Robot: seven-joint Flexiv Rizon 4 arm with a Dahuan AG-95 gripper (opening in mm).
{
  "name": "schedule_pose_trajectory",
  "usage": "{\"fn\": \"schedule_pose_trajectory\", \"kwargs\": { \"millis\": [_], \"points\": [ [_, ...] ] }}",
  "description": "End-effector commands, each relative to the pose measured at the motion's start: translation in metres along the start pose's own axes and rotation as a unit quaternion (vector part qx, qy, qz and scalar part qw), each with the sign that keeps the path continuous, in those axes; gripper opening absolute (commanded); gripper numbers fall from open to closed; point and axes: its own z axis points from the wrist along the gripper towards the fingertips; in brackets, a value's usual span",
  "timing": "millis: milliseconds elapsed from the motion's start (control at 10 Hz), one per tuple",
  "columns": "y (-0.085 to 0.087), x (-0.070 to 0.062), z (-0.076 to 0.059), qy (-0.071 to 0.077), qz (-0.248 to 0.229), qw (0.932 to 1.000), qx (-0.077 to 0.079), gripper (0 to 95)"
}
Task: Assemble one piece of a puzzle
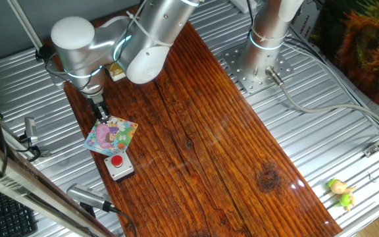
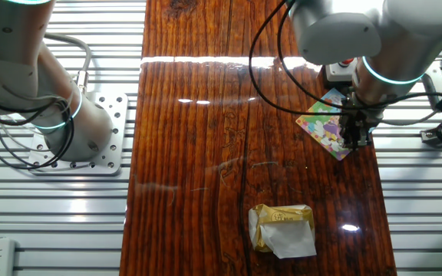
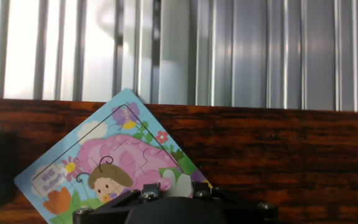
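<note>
Gripper (image 1: 101, 113) down at the puzzle (image 1: 112, 135), fingers over its corner nearest the arm; the jaws are parted a little, the hand view shows both black fingertips at the bottom edge. Puzzle lies flat near the edge of the wooden table (image 1: 202, 131), turned diamond-wise; hand view shows a pink butterfly picture with a brown-capped figure, and one pale spot close to the fingers. Grey box with red button (image 1: 118, 164) just beside the puzzle at 6 o'clock in one fixed view. Yellow-and-white block (image 2: 282, 228) well apart on the same boards, at 7 o'clock from the puzzle in the other fixed view. Furthest out, a small yellow-green toy (image 1: 341, 192) on the ribbed metal.
</note>
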Motion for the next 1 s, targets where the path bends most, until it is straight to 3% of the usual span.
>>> {"fn": "schedule_pose_trajectory", "kwargs": {
  "millis": [100,1000],
  "points": [
    [0.0001,-0.0003,0.0005,-0.001,0.009,1.0,0.0,0.0],
    [-0.0001,-0.0002,0.0006,-0.014,0.077,0.9969,-0.003,0.0]
  ]
}}
